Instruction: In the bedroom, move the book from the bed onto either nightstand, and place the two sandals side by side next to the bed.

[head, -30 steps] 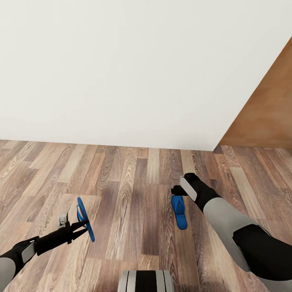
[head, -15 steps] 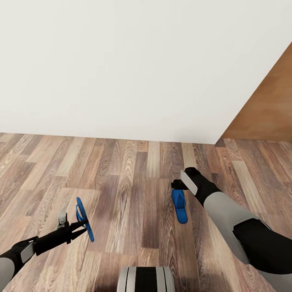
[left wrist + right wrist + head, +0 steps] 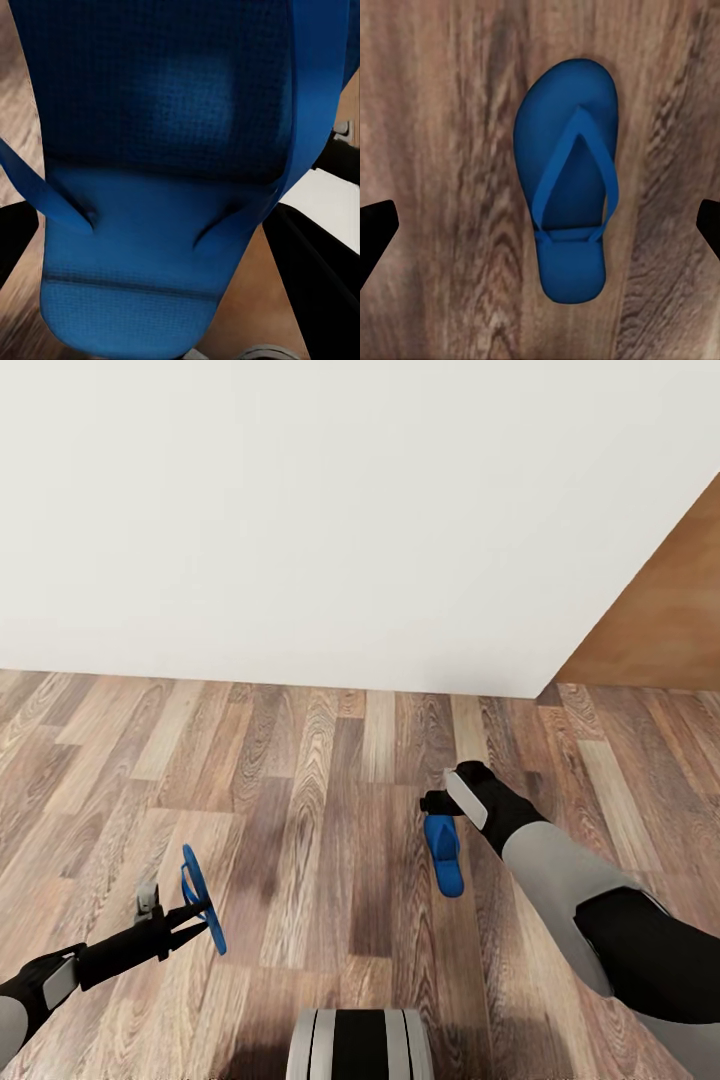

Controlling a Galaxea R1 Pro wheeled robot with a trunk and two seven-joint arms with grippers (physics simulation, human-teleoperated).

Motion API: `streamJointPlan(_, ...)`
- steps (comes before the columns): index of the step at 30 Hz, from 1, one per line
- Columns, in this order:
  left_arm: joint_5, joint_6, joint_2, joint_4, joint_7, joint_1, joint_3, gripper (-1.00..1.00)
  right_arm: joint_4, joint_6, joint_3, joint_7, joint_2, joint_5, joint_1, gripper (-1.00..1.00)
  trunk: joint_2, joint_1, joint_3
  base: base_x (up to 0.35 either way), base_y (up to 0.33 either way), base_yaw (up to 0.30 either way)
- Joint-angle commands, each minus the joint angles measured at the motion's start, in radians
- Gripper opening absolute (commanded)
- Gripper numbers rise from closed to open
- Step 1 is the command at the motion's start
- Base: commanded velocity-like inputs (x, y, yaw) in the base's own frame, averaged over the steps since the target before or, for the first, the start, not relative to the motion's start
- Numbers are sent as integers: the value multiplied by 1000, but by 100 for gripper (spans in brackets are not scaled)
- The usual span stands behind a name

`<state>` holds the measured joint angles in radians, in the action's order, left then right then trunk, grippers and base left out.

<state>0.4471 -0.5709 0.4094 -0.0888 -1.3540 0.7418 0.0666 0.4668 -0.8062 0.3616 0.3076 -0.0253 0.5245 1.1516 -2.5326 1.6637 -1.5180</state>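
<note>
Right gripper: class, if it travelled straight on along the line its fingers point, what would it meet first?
Most likely the blue sandal, lying flat on the wood-plank floor and centred between the open fingers of the right gripper in the right wrist view. Depth is unclear.

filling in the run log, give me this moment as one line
scene: wood floor by white wall | left claw: shut on sandal, held off floor | right claw: open over second sandal lying flat on floor
</note>
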Motion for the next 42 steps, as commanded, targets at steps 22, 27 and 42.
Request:
streamJointPlan(22, -71, 10, 1, 0, -179, -1, 7, -100, 1, -2, 7, 8, 11, 5, 31, 100, -5, 10, -86, 0, 0, 0)
streamJointPlan(27, -71, 11, 2, 1, -180, -1, 7, -100, 1, -2, 7, 9, 11, 5, 36, 100, -7, 12, -105, 0, 0, 0)
streamJointPlan(42, -70, 12, 13, 10, -181, -1, 7, -100, 1, -4, 6, 9, 24, 6, 49, 100, -9, 16, -140, 0, 0, 0)
